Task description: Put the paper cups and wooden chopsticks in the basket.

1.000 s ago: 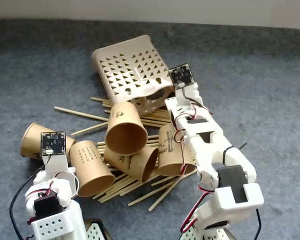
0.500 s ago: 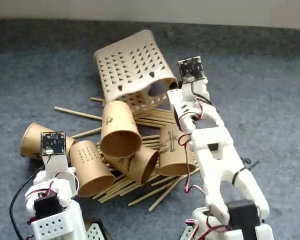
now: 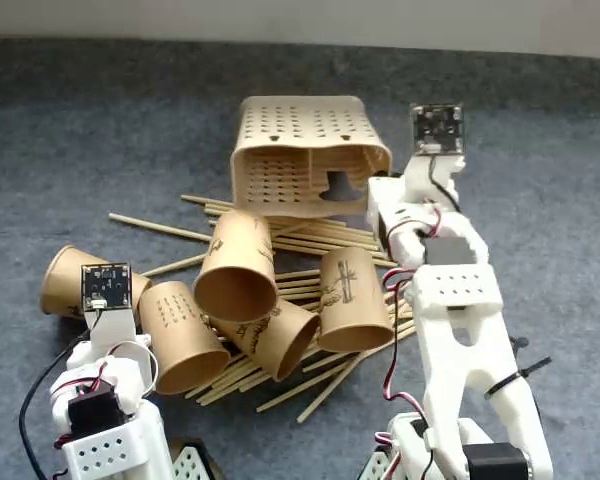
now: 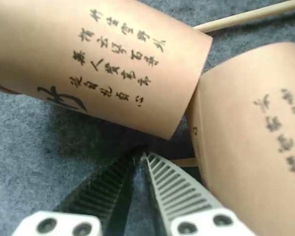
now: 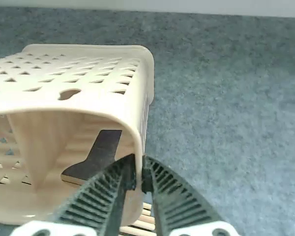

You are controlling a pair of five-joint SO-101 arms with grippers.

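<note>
Sideways basket (image 3: 300, 130), mouth facing cups (image 3: 238, 255)

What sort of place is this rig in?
Likely a lab bench set up for robot practice: two white arms with bare wiring, a grey felt-like mat, and staged paper cups, wooden chopsticks and a basket.

Dark brush-style print on the paper cups (image 3: 348, 290)
Printed along the side of the nearer cup (image 4: 98, 64) in the left wrist view: four short lines of small black characters beside one larger brushed sign. Repeated in part on the neighbouring cup (image 4: 255, 132), with two lines cut off at the edge. Seen from the high view on several cups, too small to make out.
</note>
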